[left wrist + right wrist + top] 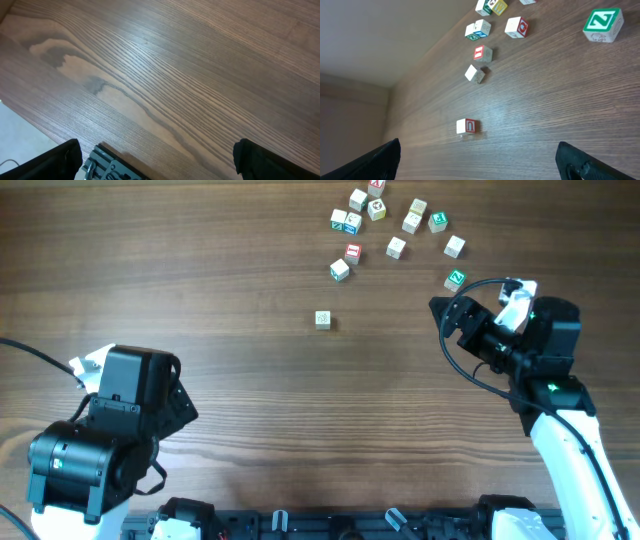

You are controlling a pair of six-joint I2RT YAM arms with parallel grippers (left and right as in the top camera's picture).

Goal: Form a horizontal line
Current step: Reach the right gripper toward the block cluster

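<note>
While jaws gape, fourteen scattered cubes

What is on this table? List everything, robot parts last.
letter cubes: about twelve, pale wood with red, green or blue marks, scattered at the far edge, right of centre; no row formed
Z cube: one, green mark, just ahead of the right pincer
lone cube: one, pale wood, apart near the table's middle
table: one, dark brown wood grain
arms: two, black and white, near left and near right
left pincer: open, over bare table
right pincer: open, empty, facing the cubes
</note>
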